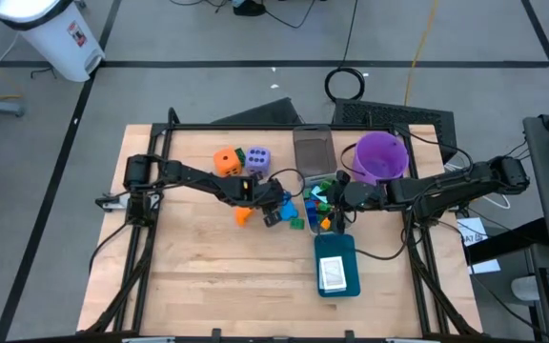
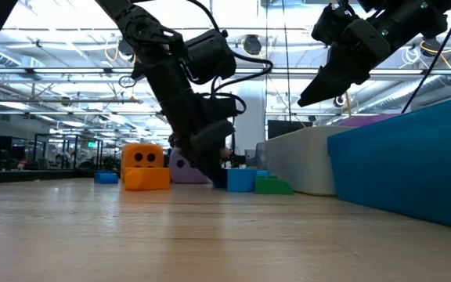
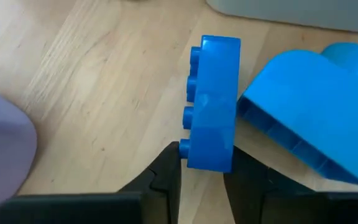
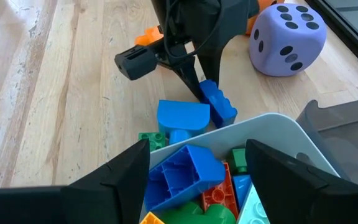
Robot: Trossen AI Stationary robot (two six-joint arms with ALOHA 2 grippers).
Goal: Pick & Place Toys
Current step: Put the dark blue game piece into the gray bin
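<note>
My left gripper [image 1: 276,211] is shut on a blue studded brick [image 3: 213,106] in the middle of the table, next to a white bin [image 4: 272,130] holding several blue, red and green blocks. My right gripper [image 4: 197,177] hangs open and empty above that bin, raised in the low view [image 2: 313,92]. A rounded blue block [image 4: 182,115] and a green block [image 4: 151,138] lie on the wood by the bin. An orange die [image 1: 225,160] and a lavender die [image 4: 288,37] stand farther back, with an orange block [image 1: 243,215] nearby. My left gripper pinches the blue brick between its two fingers at the end nearest the wrist [image 3: 209,157], one finger [image 3: 169,168] on the studded face and the other on the smooth back. The fingers slant down from the table's left. The brick stands on edge; whether it is clear of the wood I cannot tell.
A teal tray [image 1: 336,250] with a white card [image 1: 334,274] lies toward the near edge, right of centre. A purple bucket [image 1: 381,157] and a clear grey box [image 1: 313,148] stand at the far edge. The two grippers are close together over the block pile.
</note>
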